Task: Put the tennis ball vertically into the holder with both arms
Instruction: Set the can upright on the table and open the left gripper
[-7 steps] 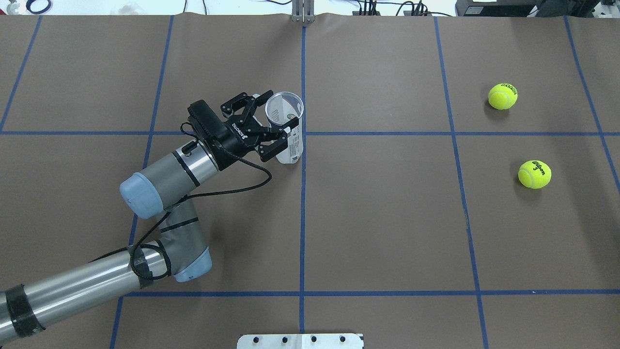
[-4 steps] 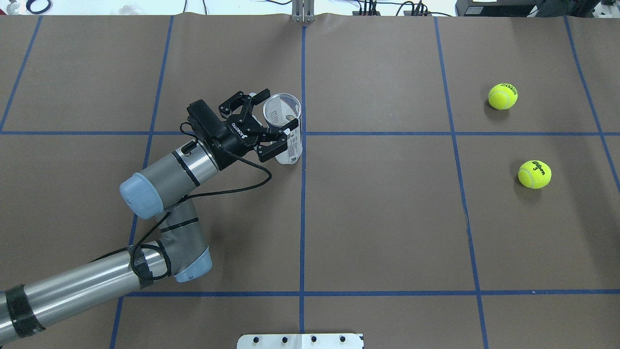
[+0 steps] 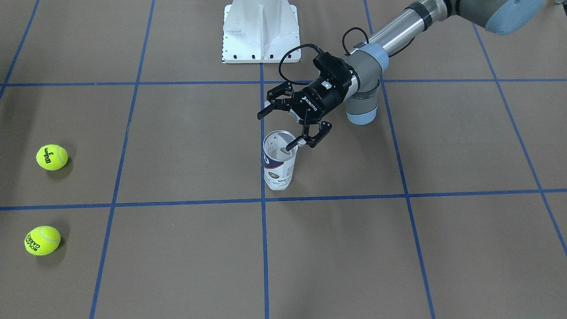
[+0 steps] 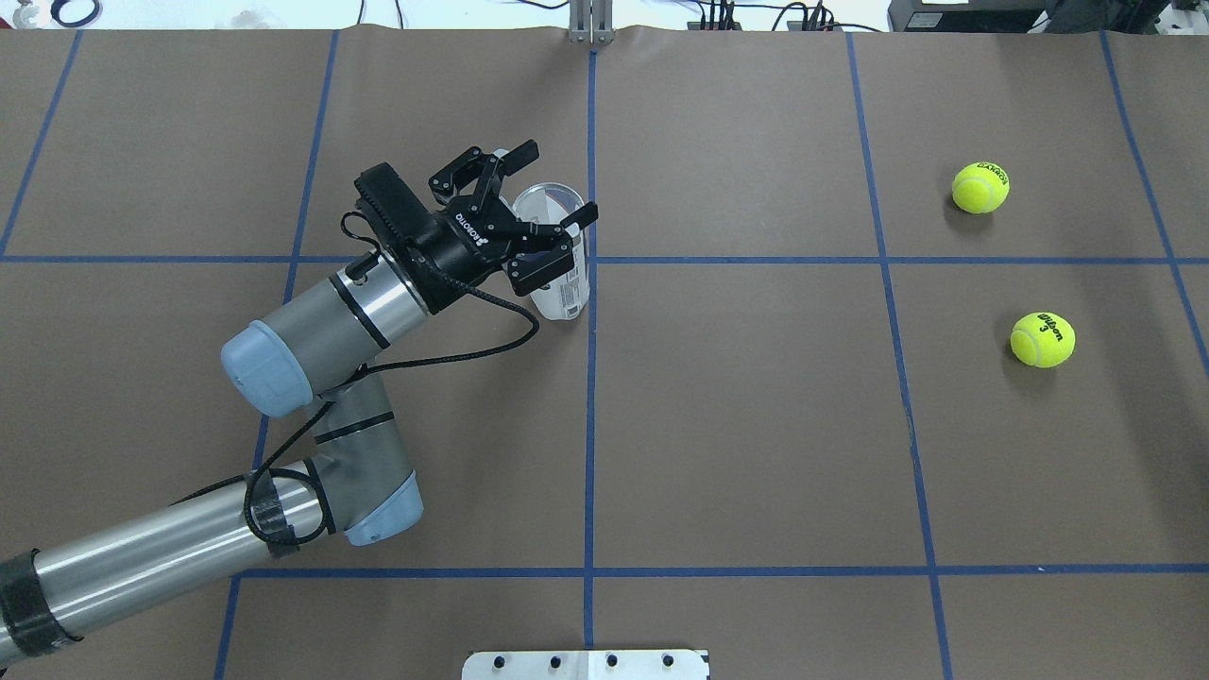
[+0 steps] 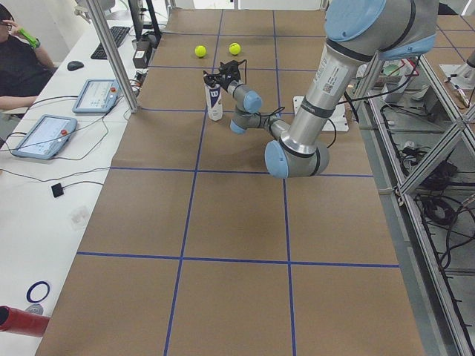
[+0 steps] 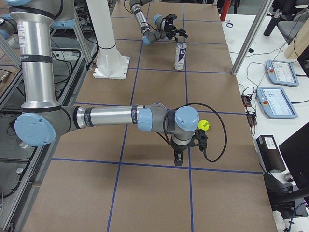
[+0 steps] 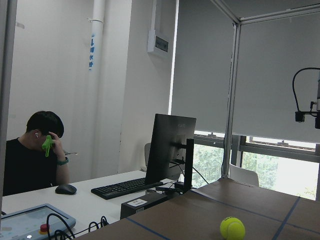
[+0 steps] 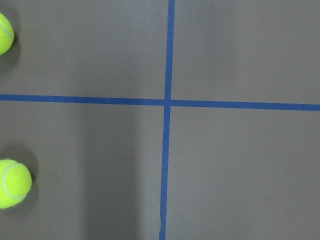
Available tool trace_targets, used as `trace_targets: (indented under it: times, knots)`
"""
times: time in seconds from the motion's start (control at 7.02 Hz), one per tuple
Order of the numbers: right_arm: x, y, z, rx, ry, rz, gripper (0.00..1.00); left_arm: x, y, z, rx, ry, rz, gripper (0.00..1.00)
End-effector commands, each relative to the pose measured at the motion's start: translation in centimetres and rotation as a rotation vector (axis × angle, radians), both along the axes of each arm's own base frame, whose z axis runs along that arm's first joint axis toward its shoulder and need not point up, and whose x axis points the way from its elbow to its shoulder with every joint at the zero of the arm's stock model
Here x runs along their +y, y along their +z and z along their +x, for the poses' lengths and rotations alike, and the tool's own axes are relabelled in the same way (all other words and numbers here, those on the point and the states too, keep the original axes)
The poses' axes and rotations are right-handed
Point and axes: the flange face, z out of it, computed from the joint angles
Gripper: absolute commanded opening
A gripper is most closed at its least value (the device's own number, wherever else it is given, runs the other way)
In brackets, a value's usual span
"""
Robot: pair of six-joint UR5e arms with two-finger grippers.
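The holder point(image 3: 278, 167), a white can with a navy band, stands upright and open-topped on the brown table near the centre line. It also shows in the overhead view point(image 4: 563, 280) and both side views point(image 5: 214, 101) point(image 6: 179, 56). My left gripper point(image 3: 274, 131) point(image 4: 553, 183) is open and empty, hovering just above the can's rim, not touching it. Two yellow tennis balls point(image 4: 980, 187) point(image 4: 1042, 340) lie on the table far to my right. My right gripper point(image 6: 178, 155) points down beside one ball point(image 6: 203, 124); it is open.
The white pedestal base point(image 3: 261, 31) stands at my edge of the table. Blue tape lines point(image 4: 589, 425) grid the brown surface. Operators' desks with tablets point(image 6: 277, 72) and a seated person point(image 5: 18, 63) lie beyond the far table edge.
My left gripper has risen off the can and its fingers have spread wider. The can stays standing by itself. The balls have not moved.
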Motion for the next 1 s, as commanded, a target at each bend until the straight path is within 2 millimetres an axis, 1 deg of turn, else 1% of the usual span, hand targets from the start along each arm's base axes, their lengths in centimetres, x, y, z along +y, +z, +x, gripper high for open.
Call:
trace_targets:
  times: [0.0, 0.14, 0.28, 0.43, 0.57, 0.71, 0.85]
  knots:
    - [-0.1, -1.7, 0.1, 0.015, -0.004, 0.040, 0.99, 2.0, 1.2, -5.6, -0.128, -0.010, -0.069, 0.99]
    - [-1.8, -4.9, 0.1, 0.017, -0.001, 0.097, 0.99, 3.5, 4.9, -8.3, -0.175, -0.009, -0.097, 0.99]
    - [-1.7, -5.4, -0.1, -0.002, 0.018, 0.089, 0.99, 4.1, 7.4, -9.2, -0.206, -0.007, -0.120, 0.99]
    - [-2.2, -6.3, -3.0, -0.026, 0.009, 0.054, 0.99, 4.3, 9.2, -9.4, -0.203, 0.017, -0.166, 0.99]
    - [-2.1, -8.1, -6.3, -0.092, -0.039, 0.074, 0.99, 4.2, 10.3, -9.1, -0.221, 0.020, -0.181, 0.99]
    - [-2.4, -8.8, -9.9, -0.096, -0.041, 0.046, 1.00, 3.9, 11.5, -8.3, -0.246, 0.022, -0.195, 0.99]
    - [-2.6, -10.0, -13.5, -0.112, 0.044, -0.033, 1.00, 3.9, 12.1, -7.8, -0.256, 0.026, -0.200, 0.99]
